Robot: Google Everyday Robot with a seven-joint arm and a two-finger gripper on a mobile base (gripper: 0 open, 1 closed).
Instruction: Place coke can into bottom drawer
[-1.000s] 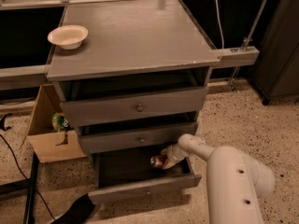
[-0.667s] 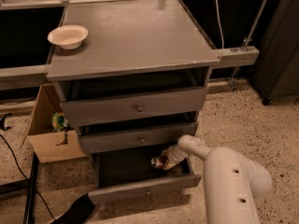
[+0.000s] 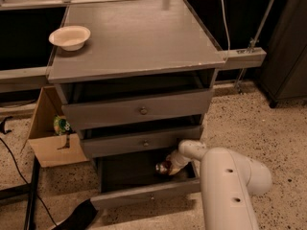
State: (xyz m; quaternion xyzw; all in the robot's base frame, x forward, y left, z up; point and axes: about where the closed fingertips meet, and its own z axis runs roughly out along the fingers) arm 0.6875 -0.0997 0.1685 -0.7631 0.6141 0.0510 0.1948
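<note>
At far left, floor: an open brown cardboard box (image 3: 50, 150) leans beside the cabinet, with a small green-and-yellow object (image 3: 60, 125) at its rim that is too blurred to name; a thin black cable (image 3: 14, 162) runs past it and out of the bottom edge.
Cabinet top: a flat grey rectangular tabletop (image 3: 144, 42), with a shallow white round bowl (image 3: 70, 36) near the middle of its left edge.
Upper drawers: the top grey drawer (image 3: 110, 113) and the middle grey drawer (image 3: 115, 145), each with a small round knob, stand slightly ajar; their insides are lost in shadow.
Bottom drawer (image 3: 134, 198): the lowest narrow grey front panel is pulled well out, and its dark interior is only partly readable.
Coke can (image 3: 162, 167): a small red-and-silver can inside the bottom drawer, toward its right side, right at the gripper's tip — mostly hidden, so its pose is unclear.
Gripper (image 3: 169, 165): down inside the bottom drawer, under the middle drawer's front; whether it grips the can cannot be told.
Arm (image 3: 230, 186): a thick cream-white tubular link — it fills the lower right and is cut off by the bottom edge.
Far right: a tall dark cabinet (image 3: 288, 42), cropped by the edge, stands on speckled terrazzo floor (image 3: 268, 128).
</note>
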